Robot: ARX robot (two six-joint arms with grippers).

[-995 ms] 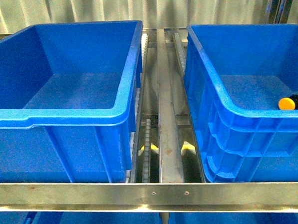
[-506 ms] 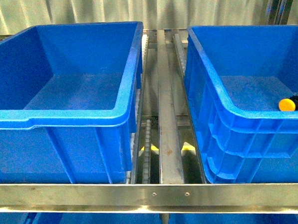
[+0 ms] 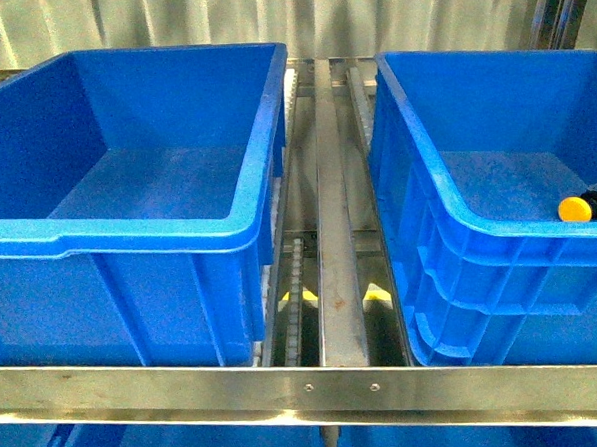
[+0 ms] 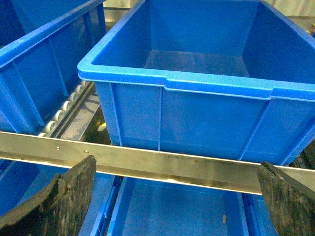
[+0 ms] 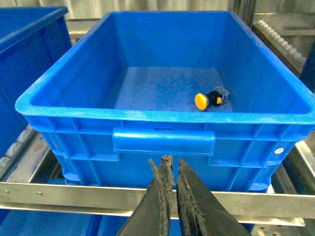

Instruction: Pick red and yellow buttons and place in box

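Note:
One yellow button point(image 3: 575, 208) with a dark body lies on the floor of the right blue crate point(image 3: 447, 191); the right wrist view shows the same yellow button point(image 5: 202, 101) inside that right crate point(image 5: 162, 118). No red button shows. The left blue crate point(image 3: 247, 201) holds nothing I can see, and the left wrist view also shows this left crate point(image 4: 172, 83) empty. My right gripper point(image 5: 171, 164) is shut with nothing in it, low in front of the right crate's near wall. My left gripper point(image 4: 177, 189) is open, its black fingers point(image 4: 64, 196) spread wide below the steel rail. Neither arm appears in the front view.
A steel rail point(image 3: 307, 388) runs across in front of both crates. Roller tracks point(image 3: 324, 232) fill the gap between them. More blue crates point(image 4: 172, 211) sit on the level below, and another crate point(image 4: 34, 64) stands beside the left one.

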